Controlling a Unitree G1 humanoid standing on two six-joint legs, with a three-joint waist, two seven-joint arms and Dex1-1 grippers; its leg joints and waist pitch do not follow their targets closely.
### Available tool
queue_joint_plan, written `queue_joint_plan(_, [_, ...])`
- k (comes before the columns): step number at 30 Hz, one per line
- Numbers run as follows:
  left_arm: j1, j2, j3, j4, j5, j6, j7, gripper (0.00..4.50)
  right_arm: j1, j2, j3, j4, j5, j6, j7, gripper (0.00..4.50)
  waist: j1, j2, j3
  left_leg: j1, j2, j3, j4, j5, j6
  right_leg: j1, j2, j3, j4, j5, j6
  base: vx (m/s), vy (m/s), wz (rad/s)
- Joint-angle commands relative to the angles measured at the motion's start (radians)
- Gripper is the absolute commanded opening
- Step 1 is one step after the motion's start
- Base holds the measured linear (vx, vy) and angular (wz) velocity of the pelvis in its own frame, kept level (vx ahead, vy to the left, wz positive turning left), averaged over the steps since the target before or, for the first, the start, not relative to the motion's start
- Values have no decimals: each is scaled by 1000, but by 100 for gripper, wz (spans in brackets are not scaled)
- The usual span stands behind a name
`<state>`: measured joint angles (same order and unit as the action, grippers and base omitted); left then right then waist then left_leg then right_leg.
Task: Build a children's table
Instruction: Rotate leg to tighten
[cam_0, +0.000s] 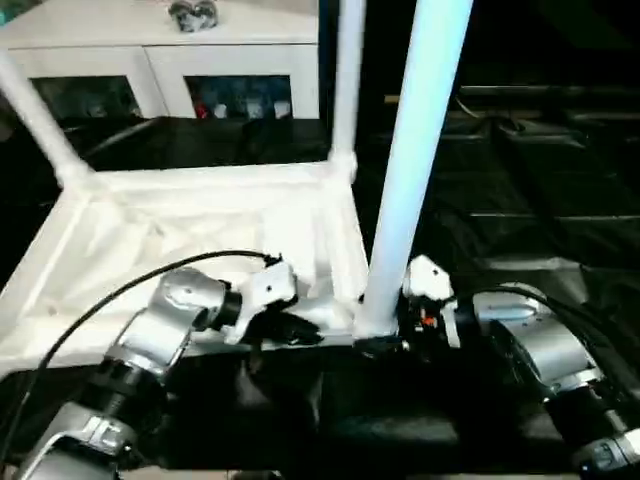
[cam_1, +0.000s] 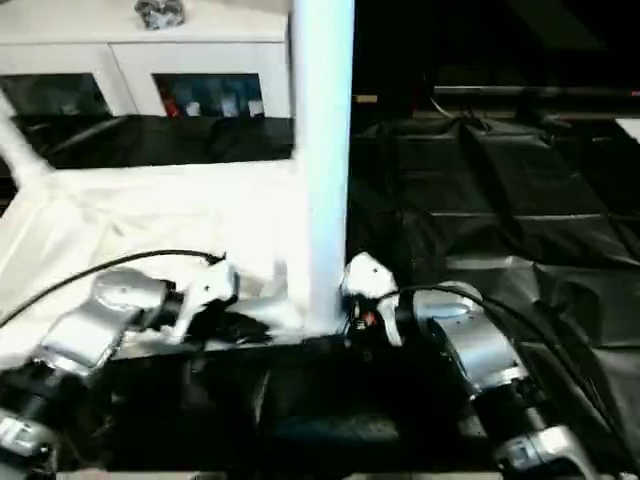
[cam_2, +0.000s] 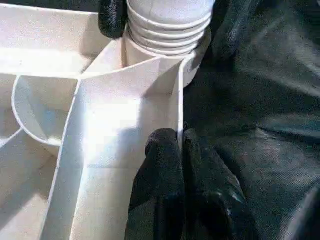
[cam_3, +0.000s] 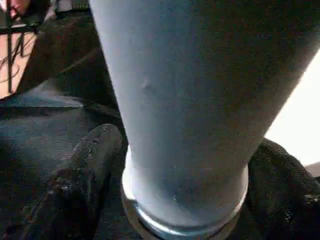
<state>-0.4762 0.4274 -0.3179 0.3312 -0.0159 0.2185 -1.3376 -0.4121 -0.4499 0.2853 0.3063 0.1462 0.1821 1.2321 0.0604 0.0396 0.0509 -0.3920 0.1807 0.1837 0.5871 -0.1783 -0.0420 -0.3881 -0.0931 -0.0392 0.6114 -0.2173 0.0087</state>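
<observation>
Both grippers (cam_2: 181, 150) (cam_3: 185, 165) at tabletop (cam_0: 150, 215) corner, leg (cam_0: 410, 170).

A black wrinkled cover (cam_1: 480, 190) is spread over the work surface, creased and glossy towards the right side. Lying directly on it, upside down, the white tabletop (cam_0: 150, 235) takes up the left half, ribbed underside up. Its near right corner sits close to the near edge, the cover's right half showing dark folds.
</observation>
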Motion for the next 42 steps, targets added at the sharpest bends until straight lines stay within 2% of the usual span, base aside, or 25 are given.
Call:
queue_joint_plan(1, [-26,-22,-31,-7,-33,-16,-35,0,-22,8,33,11,-16,-7,18,352,0,-15,-60,27,52,-12,-75,-213,54,32,-49,32,-68,-135,-266,0,0,0])
queue_joint_plan(2, [-29,-23,-30,-4,-33,-17,-33,0,-24,9,33,12,-16,-6,20,341,0,-8,-60,26,51,-13,-75,-205,54,32,-49,32,-66,-124,-267,0,0,0])
queue_joint_plan(7, [-21,-50,-23,-3,-42,0,-7,0,-21,36,20,12,-10,14,-26,298,2,-7,-67,22,46,-9,-62,-127,86,39,-47,29,-54,21,-291,0,0,0])
queue_joint_plan(8, [-20,-54,-21,-3,-42,2,-1,0,-18,41,18,13,-9,16,-37,289,2,-2,-67,22,46,-10,-61,-124,87,40,-48,29,-54,25,-292,0,0,0])
queue_joint_plan(11, [-16,-73,-15,-7,-47,20,23,0,-5,66,10,30,-19,11,-88,276,1,-6,-67,23,47,-9,-62,-141,83,39,-47,28,-56,8,-297,0,0,0])
queue_joint_plan(15, [-32,-110,-8,26,-28,41,98,0,-7,114,-14,87,-45,11,-196,272,-5,-4,-62,23,45,-10,-66,-183,57,39,-48,29,-64,-64,-289,0,0,0])
queue_joint_plan(16, [-47,-137,8,55,-18,44,151,0,-19,146,-24,125,-69,7,-282,271,-8,15,-60,27,45,-13,-69,-220,39,38,-47,29,-66,-100,-284,0,0,0])
queue_joint_plan(18, [-64,-175,28,88,-7,46,228,0,-32,191,-45,165,-90,26,-403,270,-18,29,-56,34,43,-15,-76,-289,-1,35,-45,28,-76,-163,-271,0,0,0])
queue_joint_plan(19, [-65,-178,29,91,-6,45,234,0,-33,194,-47,168,-91,29,-412,270,-28,15,-58,34,40,-16,-76,-313,-19,38,-44,28,-76,-184,-263,0,0,0])
queue_joint_plan(20, [-75,-200,35,109,5,46,285,0,-39,222,-63,182,-94,46,-478,270,-28,27,-59,34,40,-19,-76,-316,-22,41,-46,28,-76,-189,-257,0,0,0])
queue_joint_plan(21, [-78,-206,36,114,8,47,298,0,-40,228,-66,185,-95,49,-494,270,-34,19,-60,30,39,-18,-76,-301,-16,41,-46,29,-79,-183,-250,0,0,0])
queue_joint_plan(24, [-96,-270,46,153,43,66,444,0,-40,304,-96,203,-115,58,-636,270,-39,30,-62,29,37,-15,-72,-271,1,38,-43,30,-82,-166,-242,0,0,0])
queue_joint_plan(25, [-99,-281,47,159,49,70,465,0,-40,315,-101,205,-119,60,-655,270,-36,29,-65,28,36,-17,-71,-265,3,40,-43,28,-82,-172,-237,0,0,0])
queue_joint_plan(26, [-100,-288,47,162,52,73,478,0,-40,321,-103,206,-121,60,-667,270,-36,32,-65,28,36,-16,-71,-259,6,40,-43,28,-82,-166,-235,0,0,0])
queue_joint_plan(27, [-103,-331,46,180,68,79,532,0,-45,358,-101,222,-139,51,-719,270,-35,45,-64,27,36,-18,-71,-263,7,39,-44,27,-82,-161,-234,0,0,0])
queue_joint_plan(29, [-103,-361,37,188,80,81,563,0,-46,376,-96,233,-155,40,-751,270,-37,38,-65,28,35,-18,-72,-274,8,39,-42,26,-85,-169,-229,0,0,0])
queue_joint_plan(30, [-100,-370,29,178,76,86,554,0,-45,379,-99,233,-142,38,-738,270,-40,50,-64,29,34,-18,-73,-305,10,37,-42,24,-91,-196,-218,0,0,0])
queue_joint_plan(31, [-98,-374,24,173,73,86,546,0,-46,377,-104,230,-135,40,-735,305,-39,54,-66,28,34,-19,-73,-308,12,39,-43,24,-89,-201,-215,0,0,0])
queue_joint_plan(32, [-96,-374,16,167,70,81,529,0,-49,373,-116,224,-121,47,-726,339,-39,47,-66,26,34,-19,-74,-305,17,40,-43,24,-92,-205,-211,0,0,0])
queue_joint_plan(35, [-93,-365,3,161,66,65,493,0,-51,357,-130,211,-100,47,-690,351,-36,54,-70,24,35,-21,-73,-288,32,38,-45,24,-90,-200,-207,0,0,0])
queue_joint_plan(37, [-77,-334,-4,121,43,57,420,0,-42,310,-110,184,-117,13,-631,379,-34,32,-73,19,38,-20,-72,-257,44,42,-44,23,-87,-161,-211,0,0,0])
queue_joint_plan(39, [-67,-309,-6,99,27,18,363,0,-35,273,-99,154,-111,-2,-564,379,-28,46,-77,18,38,-20,-66,-208,64,43,-47,23,-79,-97,-225,0,0,0])
queue_joint_plan(40, [-63,-299,-6,91,21,13,340,0,-34,261,-95,145,-109,-9,-541,379,-27,48,-79,17,39,-19,-62,-178,81,44,-45,22,-73,-37,-237,0,0,0])
queue_joint_plan(41, [-54,-267,-11,69,8,0,282,0,-25,211,-75,110,-101,-42,-448,379,-28,35,-79,14,38,-17,-60,-163,92,45,-44,22,-71,-9,-242,0,0,0])
queue_joint_plan(42, [-47,-238,-16,57,0,7,240,0,-19,172,-65,92,-95,-63,-385,379,-21,34,-82,14,39,-17,-56,-137,114,48,-46,20,-66,29,-248,0,0,0])
